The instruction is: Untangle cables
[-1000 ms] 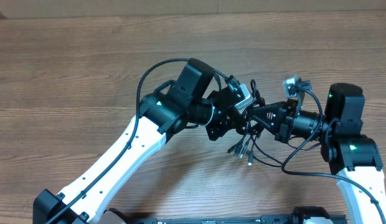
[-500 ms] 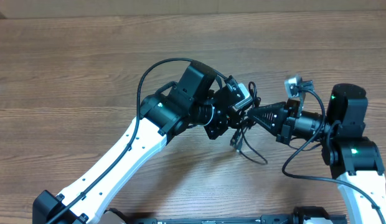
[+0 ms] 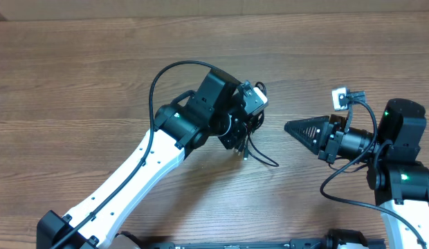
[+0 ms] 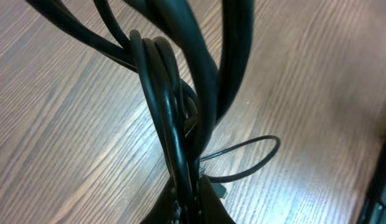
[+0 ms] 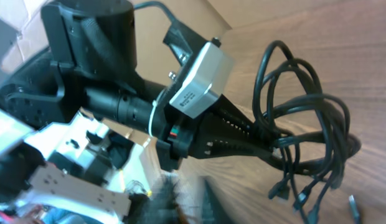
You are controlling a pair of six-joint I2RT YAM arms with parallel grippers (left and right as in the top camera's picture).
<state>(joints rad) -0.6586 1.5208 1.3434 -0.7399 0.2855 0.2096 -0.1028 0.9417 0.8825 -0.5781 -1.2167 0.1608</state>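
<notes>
Above table centre | left gripper [image 5: 275,148] clamps cables [image 5: 317,118] | right gripper [image 3: 289,126] withdrawn, empty, gap unclear

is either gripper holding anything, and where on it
The left gripper pinches the cables where their loops bunch together. The right gripper holds nothing.

Left tool [image 5: 274,152] clamped tight; right tool [image 3: 292,127] points toward it, apart.

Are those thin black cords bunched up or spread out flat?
Bunched up. The cables hang as one looped bundle pinched in the left tool, plugs dangling together.
</notes>
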